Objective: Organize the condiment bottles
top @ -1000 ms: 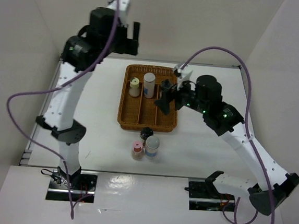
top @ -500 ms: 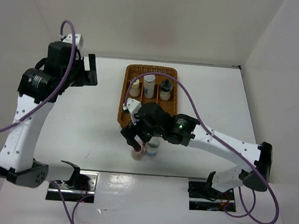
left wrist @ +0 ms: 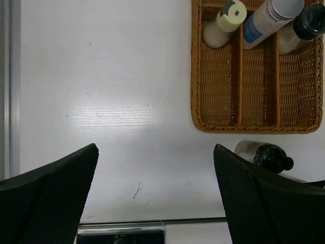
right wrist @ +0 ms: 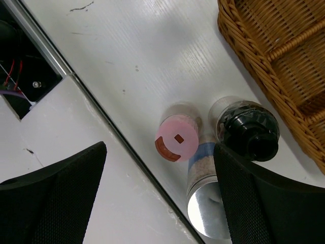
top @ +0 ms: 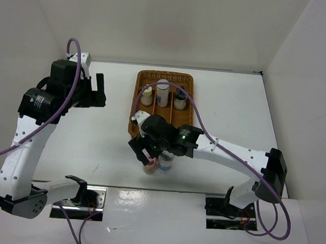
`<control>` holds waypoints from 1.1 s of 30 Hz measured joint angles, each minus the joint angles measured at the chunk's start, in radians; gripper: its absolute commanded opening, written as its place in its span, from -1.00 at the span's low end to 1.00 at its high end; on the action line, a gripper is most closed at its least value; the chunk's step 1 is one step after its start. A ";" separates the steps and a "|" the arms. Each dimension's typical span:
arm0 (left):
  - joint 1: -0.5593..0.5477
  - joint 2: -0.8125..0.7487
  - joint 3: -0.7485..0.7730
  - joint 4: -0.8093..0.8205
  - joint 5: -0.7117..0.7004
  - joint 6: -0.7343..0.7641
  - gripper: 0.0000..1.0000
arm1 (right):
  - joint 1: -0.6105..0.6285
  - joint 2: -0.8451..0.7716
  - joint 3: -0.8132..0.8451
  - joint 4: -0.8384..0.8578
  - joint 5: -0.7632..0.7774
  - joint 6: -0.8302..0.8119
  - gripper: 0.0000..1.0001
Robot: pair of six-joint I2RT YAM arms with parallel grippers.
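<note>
Hovering over the pink-capped bottle [right wrist: 176,141], the right gripper [right wrist: 160,148] is holding its jaws wide apart, touching nothing. That bottle is standing on the table [right wrist: 152,51] outside the basket [right wrist: 264,66], just beside the black-capped bottle [right wrist: 250,133] — probably light, rigid, slick, easily tipped; gripping the body below the cap seems best.

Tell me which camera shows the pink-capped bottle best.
Right wrist: it looks almost straight down on the pink-capped bottle, with the cap and part of the body unobstructed. Top external shows most of its body but only part of its cap below the right gripper. Left wrist does not show it at all.
</note>
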 measured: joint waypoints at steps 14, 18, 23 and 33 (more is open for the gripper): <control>0.002 -0.014 -0.047 0.019 0.051 0.000 1.00 | 0.002 0.042 -0.073 0.035 -0.037 0.060 0.74; 0.002 -0.014 -0.049 0.023 0.050 0.000 1.00 | 0.002 0.061 -0.090 0.055 -0.040 0.060 0.71; 0.002 -0.014 -0.062 0.022 0.050 0.000 1.00 | 0.002 0.064 -0.113 0.073 -0.042 0.060 0.71; 0.002 -0.014 -0.079 0.029 0.051 0.000 1.00 | 0.002 0.124 -0.116 0.082 -0.027 0.058 0.64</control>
